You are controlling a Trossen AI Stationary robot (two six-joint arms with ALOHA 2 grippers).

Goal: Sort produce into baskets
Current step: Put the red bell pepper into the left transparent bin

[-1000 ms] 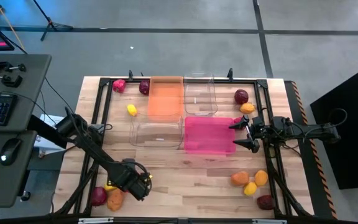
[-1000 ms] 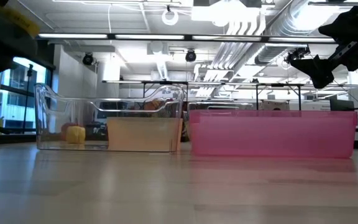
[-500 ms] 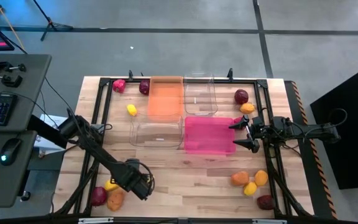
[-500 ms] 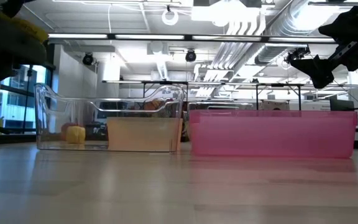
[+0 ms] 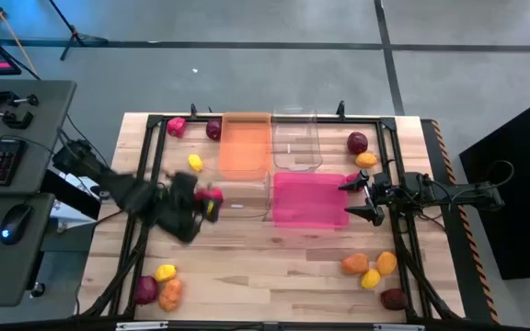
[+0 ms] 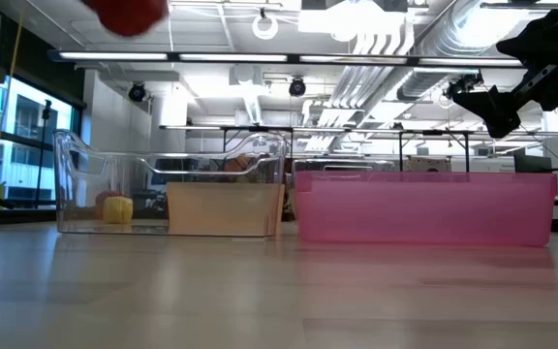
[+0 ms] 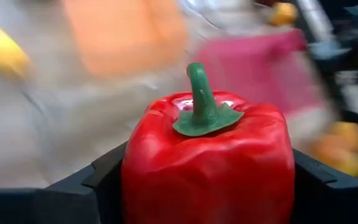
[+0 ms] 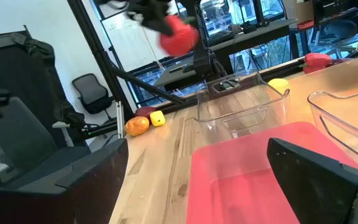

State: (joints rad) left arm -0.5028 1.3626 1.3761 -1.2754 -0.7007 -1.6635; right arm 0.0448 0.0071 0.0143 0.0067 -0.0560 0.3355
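red bell pepper (image 7: 207, 167) sits clamped in the left gripper (image 5: 208, 201), raised above the near clear bin's (image 5: 237, 197) left edge. right gripper (image 5: 358, 197) waits beside the pink bin (image 5: 309, 199), fingers spread apart.

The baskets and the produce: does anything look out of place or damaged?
Nothing stands out. All four baskets sit upright: orange, pink and two clear. The left tool holds a red pepper; the right tool waits beside the pink basket.
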